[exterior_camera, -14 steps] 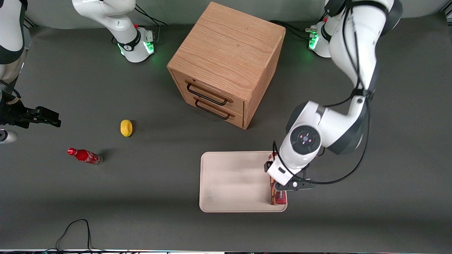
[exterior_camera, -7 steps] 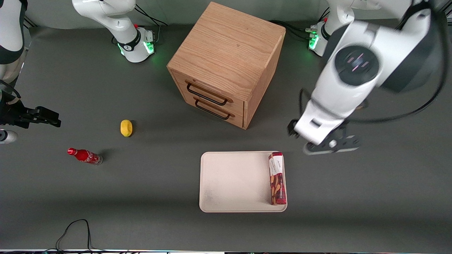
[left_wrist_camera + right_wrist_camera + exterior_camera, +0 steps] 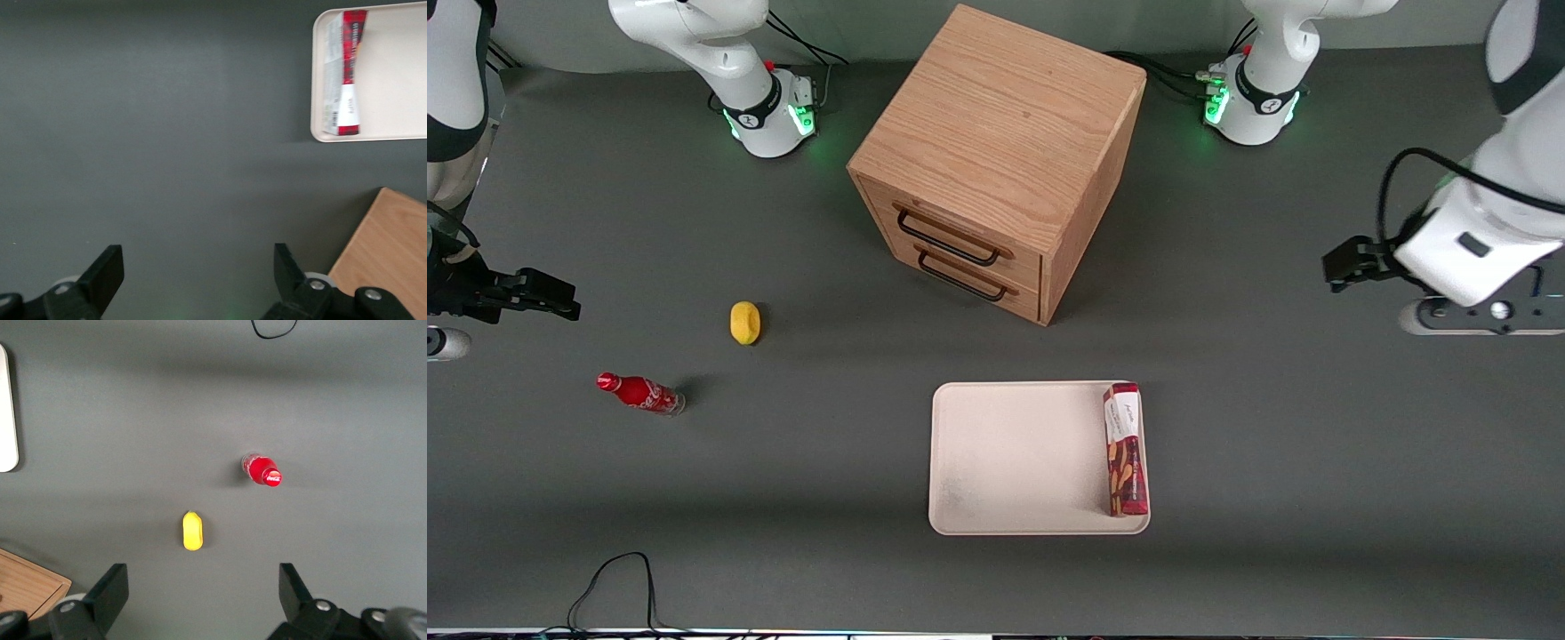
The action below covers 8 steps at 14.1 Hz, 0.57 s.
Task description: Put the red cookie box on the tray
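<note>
Withdrawn since the earlier frames: the left gripper (image 3: 193,280), then low over the tray (image 3: 1014,462), is now well apart from it at the working arm's end of the table, fingers spread wide, nothing held. Red cookie box (image 3: 1125,449) noted lying flat inside the tray along its edge nearest the working arm, no contact w/ the gripper. Placement judged complete; nothing left except parking the arm. Wooden drawer cabinet (image 3: 996,151), lemon (image 3: 744,322), soda bottle (image 3: 640,393) untouched.
</note>
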Tool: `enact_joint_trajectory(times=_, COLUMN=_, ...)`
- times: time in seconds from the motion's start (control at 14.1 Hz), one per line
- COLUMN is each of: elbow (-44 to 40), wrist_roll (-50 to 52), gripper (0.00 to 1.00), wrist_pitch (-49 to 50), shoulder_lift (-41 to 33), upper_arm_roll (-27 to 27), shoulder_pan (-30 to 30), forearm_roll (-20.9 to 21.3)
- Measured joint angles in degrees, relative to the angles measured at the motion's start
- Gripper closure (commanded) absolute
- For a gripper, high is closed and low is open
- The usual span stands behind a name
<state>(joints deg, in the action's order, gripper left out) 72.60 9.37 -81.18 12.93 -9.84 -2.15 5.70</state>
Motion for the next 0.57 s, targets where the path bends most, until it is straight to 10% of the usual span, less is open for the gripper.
enact_joint_trajectory(times=0.57, elbow=12.6, wrist_roll=-9.7, gripper=0.00, wrist_pitch=-10.9, shoulder_lift=-5.1, upper_arm_roll=4.3, shoulder_pan=6.1, forearm_roll=-2.5)
